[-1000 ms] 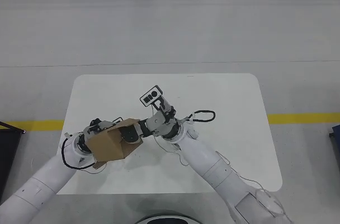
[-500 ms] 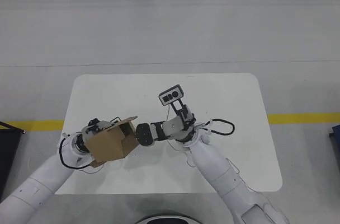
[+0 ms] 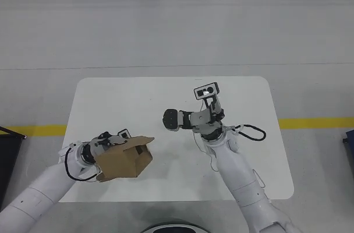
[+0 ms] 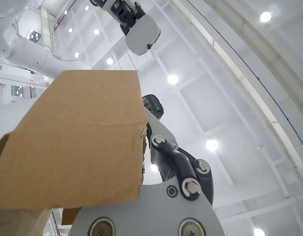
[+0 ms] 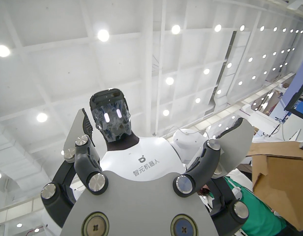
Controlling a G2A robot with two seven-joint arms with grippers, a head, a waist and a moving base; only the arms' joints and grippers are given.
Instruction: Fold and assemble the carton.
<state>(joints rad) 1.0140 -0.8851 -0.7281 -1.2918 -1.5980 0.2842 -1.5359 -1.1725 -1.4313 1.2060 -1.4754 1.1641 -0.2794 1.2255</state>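
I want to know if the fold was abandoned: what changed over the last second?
The right gripper drew back from the carton toward the middle of the table, and is now apart from it and open. The carton shifted slightly toward the robot. The left gripper still holds it.

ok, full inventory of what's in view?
carton: 1, brown, over the table's near left part, in the left end effector
table: 1, white, centre of the top view
floor stripe: 1, yellow, on the grey floor either side of the table
left end effector: 1, grey and black, shut on the carton
right end effector: 1, grey and black, open, over the table's middle, apart from the carton
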